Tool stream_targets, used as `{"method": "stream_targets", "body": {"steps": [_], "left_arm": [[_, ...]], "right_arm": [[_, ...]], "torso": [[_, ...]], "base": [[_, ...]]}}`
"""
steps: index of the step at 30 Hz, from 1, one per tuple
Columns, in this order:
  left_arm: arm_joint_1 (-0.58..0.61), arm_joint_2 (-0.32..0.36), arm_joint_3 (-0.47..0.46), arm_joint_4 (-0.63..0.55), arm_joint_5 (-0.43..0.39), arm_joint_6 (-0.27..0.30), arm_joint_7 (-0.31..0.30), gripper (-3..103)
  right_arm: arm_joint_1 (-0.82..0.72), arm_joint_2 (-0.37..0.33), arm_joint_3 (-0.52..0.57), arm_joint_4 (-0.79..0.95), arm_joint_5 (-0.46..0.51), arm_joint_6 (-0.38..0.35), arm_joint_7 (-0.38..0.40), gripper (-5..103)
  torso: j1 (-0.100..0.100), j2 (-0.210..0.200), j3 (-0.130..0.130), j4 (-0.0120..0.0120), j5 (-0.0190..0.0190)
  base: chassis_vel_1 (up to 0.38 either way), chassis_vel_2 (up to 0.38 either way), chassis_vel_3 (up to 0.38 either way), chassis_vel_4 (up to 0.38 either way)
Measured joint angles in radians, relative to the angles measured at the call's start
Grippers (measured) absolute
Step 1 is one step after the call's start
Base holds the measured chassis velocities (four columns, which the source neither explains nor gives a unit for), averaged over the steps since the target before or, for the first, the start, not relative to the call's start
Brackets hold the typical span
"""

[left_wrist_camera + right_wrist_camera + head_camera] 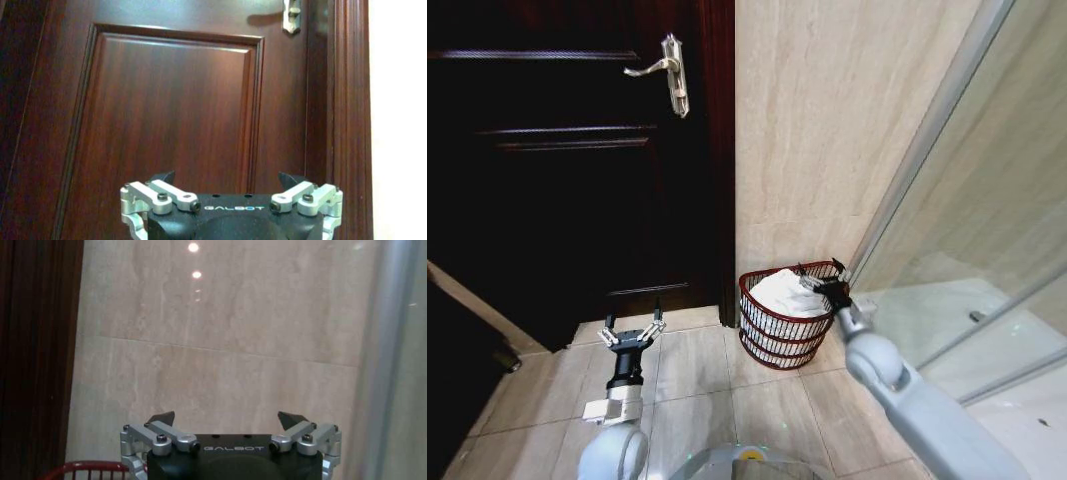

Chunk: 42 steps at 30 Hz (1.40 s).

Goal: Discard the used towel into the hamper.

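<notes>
the hamper (785,322) sits tight in the corner — tile wall (827,130) behind, dark door (567,170) to its left, glass panel (957,240) to its right — w/ its mouth heaped w/ white towel (785,293), so only front & top stay open, over bare floor tiles (697,380).

Head cam up high, looking forward and down over the tiled floor (697,390) toward the corner where the dark door (567,170) meets the beige wall (827,130). Left wrist cam sitting right behind the left gripper (227,182), facing that door close up. Right wrist cam behind the right gripper (227,421), facing the wall, with the hamper (87,469) rim shared with the head view.
</notes>
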Motion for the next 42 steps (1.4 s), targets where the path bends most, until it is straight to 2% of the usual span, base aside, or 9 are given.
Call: {"method": "stream_targets", "body": {"steps": [2, 3, 6, 12, 24, 30, 42], "left_arm": [[0.001, 0.001, 0.002, 0.004, 0.003, 0.008, 0.002, 100], [0.001, 0.001, 0.002, 0.004, 0.003, 0.008, 0.002, 100], [-0.007, 0.004, -0.008, 0.017, 0.038, 0.012, 0.025, 100], [-0.021, 0.010, -0.007, 0.019, 0.050, 0.025, 0.029, 100], [-0.037, 0.004, 0.007, 0.038, 0.075, 0.013, 0.026, 100], [-0.054, 0.010, 0.051, 0.039, 0.075, 0.010, -0.004, 100], [-0.062, 0.009, 0.100, 0.034, 0.095, 0.031, -0.013, 100]], "right_arm": [[-0.066, 0.066, 0.029, 0.020, -0.048, 0.016, -0.007, 100], [-0.066, 0.066, 0.029, 0.020, -0.048, 0.016, -0.007, 100], [-0.141, 0.132, 0.018, 0.051, -0.078, 0.016, -0.012, 100], [-0.144, 0.160, -0.002, 0.055, -0.089, 0.016, -0.008, 100], [-0.145, 0.167, -0.028, 0.062, -0.085, -0.010, 0.063, 100], [-0.153, 0.166, 0.000, 0.098, -0.054, -0.050, 0.105, 100], [-0.209, 0.144, 0.115, 0.132, 0.009, -0.064, 0.076, 100]], "torso": [[0.000, 0.000, 0.000, 0.0001, -0.0001], [0.000, 0.000, 0.000, 0.0001, -0.0001], [0.000, 0.000, 0.000, 0.0001, 0.0000], [0.000, 0.000, 0.000, 0.0002, -0.0001], [0.000, 0.000, 0.000, 0.0003, 0.0001], [0.000, 0.000, 0.000, 0.0003, 0.0000], [0.000, 0.000, 0.000, 0.0002, 0.0000]], "base": [[0.000, 0.000, 0.000, 0.000], [0.000, 0.000, 0.000, 0.000], [0.000, 0.000, 0.000, 0.000], [0.000, 0.000, 0.000, 0.000], [0.038, 0.041, 0.029, 0.032], [0.039, 0.044, 0.036, 0.031], [-0.005, -0.004, 0.007, 0.005]]}}
